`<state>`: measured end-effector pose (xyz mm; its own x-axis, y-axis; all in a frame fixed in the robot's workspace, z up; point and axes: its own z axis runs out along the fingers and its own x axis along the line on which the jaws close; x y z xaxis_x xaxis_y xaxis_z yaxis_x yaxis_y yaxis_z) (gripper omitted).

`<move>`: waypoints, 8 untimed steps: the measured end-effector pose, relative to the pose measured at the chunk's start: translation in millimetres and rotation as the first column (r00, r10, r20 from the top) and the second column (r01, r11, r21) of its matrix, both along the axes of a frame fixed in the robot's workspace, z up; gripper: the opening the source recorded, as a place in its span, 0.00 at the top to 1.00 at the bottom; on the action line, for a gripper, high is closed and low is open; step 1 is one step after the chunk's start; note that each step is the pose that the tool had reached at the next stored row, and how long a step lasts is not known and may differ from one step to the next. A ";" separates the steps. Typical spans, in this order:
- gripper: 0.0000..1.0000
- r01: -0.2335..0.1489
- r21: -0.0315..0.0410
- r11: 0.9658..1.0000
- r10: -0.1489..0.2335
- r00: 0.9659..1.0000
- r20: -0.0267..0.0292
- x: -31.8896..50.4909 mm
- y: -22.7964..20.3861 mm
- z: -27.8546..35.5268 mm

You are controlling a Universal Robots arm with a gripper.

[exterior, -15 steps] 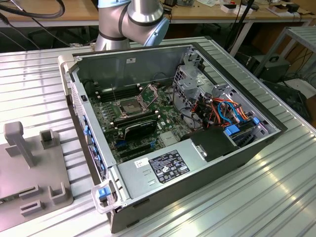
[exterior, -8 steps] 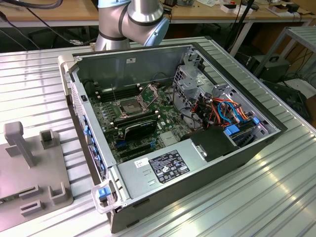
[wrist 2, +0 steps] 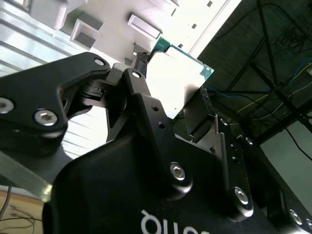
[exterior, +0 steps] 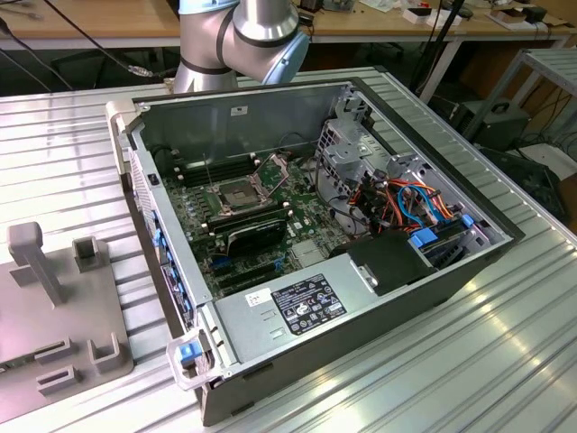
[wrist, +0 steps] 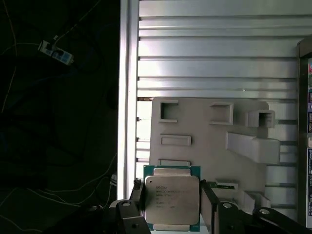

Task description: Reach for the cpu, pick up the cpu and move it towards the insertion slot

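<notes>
The cpu (wrist: 171, 200), a flat square chip with a dull silver face and a green rim, sits between the black fingers (wrist: 138, 194) of my gripper (wrist: 173, 195), which press on its two opposite sides. In the second wrist view the cpu (wrist 2: 181, 68) is seen from underneath, held in the gripper (wrist 2: 173, 78) above the grey plastic holder (wrist 2: 97, 19). The insertion slot (exterior: 236, 194) is a square socket with a silvery frame and dark centre on the motherboard inside the open computer case, with its latch lifted.
The grey holder (wrist: 204, 141) with slotted blocks lies on the ribbed metal table, at the exterior view's left (exterior: 54, 307). The table's edge (wrist: 127, 97) runs beside it, with dark floor beyond. In the case (exterior: 406, 271), a black card (exterior: 257, 233) and cables (exterior: 406, 203) lie near the socket.
</notes>
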<state>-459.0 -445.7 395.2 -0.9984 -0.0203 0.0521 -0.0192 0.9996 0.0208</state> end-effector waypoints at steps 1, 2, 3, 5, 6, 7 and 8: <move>0.45 0.000 0.000 1.000 0.000 1.000 0.000 0.0 0.0 0.1; 0.45 0.000 0.000 1.000 0.000 1.000 0.000 0.0 0.0 0.1; 0.45 0.000 0.000 1.000 0.000 1.000 0.000 0.0 0.0 0.2; 0.45 0.000 0.000 1.000 0.000 1.000 0.000 0.0 0.0 0.2; 0.45 0.000 0.000 1.000 0.000 1.000 0.000 0.0 0.0 0.2; 0.45 0.000 0.000 1.000 0.000 1.000 0.000 0.1 0.0 0.2; 0.45 0.000 0.000 1.000 0.000 1.000 0.000 0.2 0.1 0.2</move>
<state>-458.8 -445.6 395.5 -0.9984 -0.0201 0.0523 -0.0191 0.9996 0.0206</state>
